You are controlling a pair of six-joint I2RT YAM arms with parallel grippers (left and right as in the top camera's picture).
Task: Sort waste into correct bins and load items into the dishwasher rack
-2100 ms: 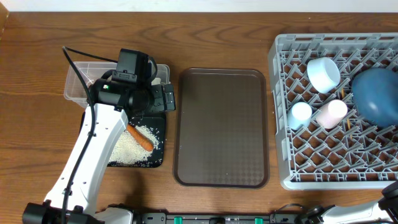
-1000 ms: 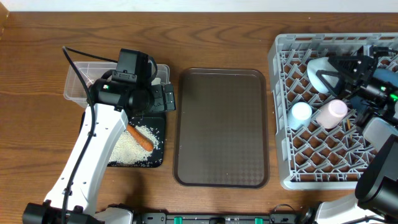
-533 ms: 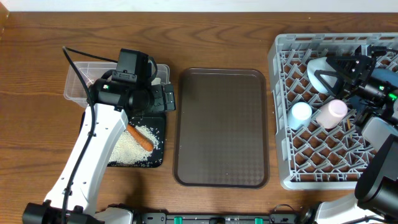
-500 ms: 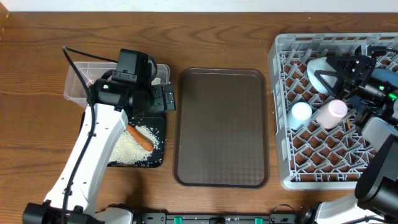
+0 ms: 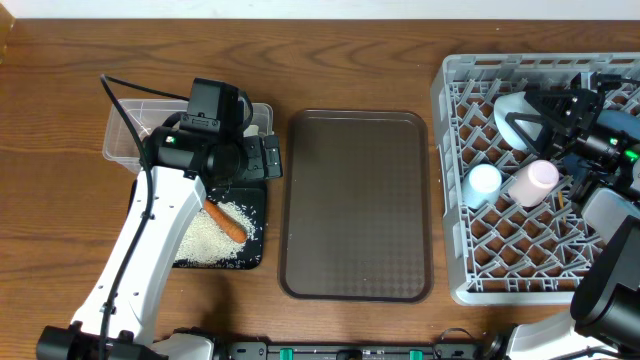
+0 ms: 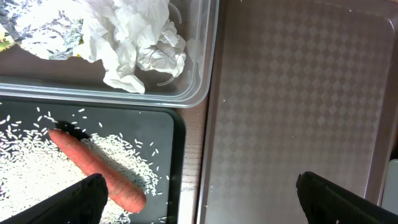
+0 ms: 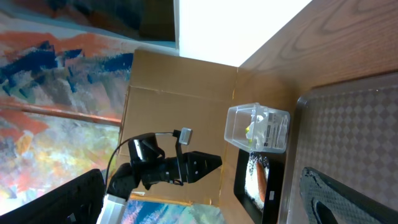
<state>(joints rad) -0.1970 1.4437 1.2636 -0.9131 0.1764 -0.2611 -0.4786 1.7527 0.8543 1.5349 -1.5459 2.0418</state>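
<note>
Wooden surface, overhead: rice (image 5: pixel 210 240) and carrot (image 5: pixel 226 222) lie in the black tray (image 5: pixel 258 200) at left, just below the clear tub (image 5: pixel 120 140). The brown tray (image 5: pixel 357 205) is bare at centre. The rack (image 5: pixel 452 200) at right holds bowl (image 5: pixel 512 118), blue cup (image 5: pixel 484 182) and pink cup (image 5: pixel 535 182). The right arm (image 5: pixel 608 215) hides plate and chopsticks.

Left wrist: paper (image 6: pixel 140 37) and wrapper (image 6: pixel 37 28) lie inside the tub. The left fingers (image 6: pixel 74 202) are apart and empty.

Right wrist: the right fingers (image 7: pixel 62 199) are apart and empty.

Sorting appears finished, loading probably too.
</note>
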